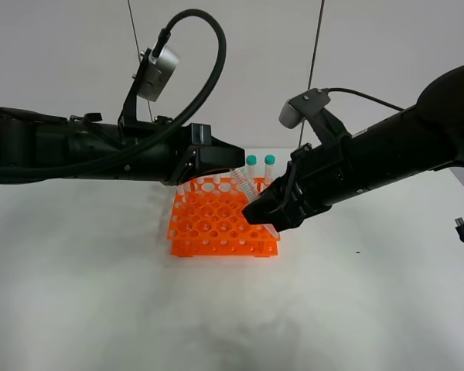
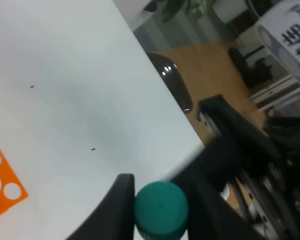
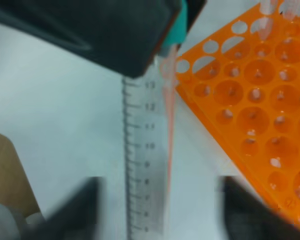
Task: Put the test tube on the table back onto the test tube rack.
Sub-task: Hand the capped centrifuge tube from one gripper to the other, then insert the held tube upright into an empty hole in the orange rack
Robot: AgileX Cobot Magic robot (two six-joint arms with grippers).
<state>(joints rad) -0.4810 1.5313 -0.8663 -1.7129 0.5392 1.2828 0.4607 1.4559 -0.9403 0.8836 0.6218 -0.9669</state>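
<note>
The left gripper (image 2: 161,197) is clamping the teal cap of the test tube (image 3: 146,165) between its fingers, holding the tube tilted over the right side of the test tube rack (image 1: 209,232). The right gripper (image 3: 162,210) is standing with its jaws spread, one finger on either side of the tube's graduated body, neither touching it. Two other capped tubes (image 1: 261,164) are standing upright at the rack's back, and the rack is sitting on the table (image 1: 100,294).
</note>
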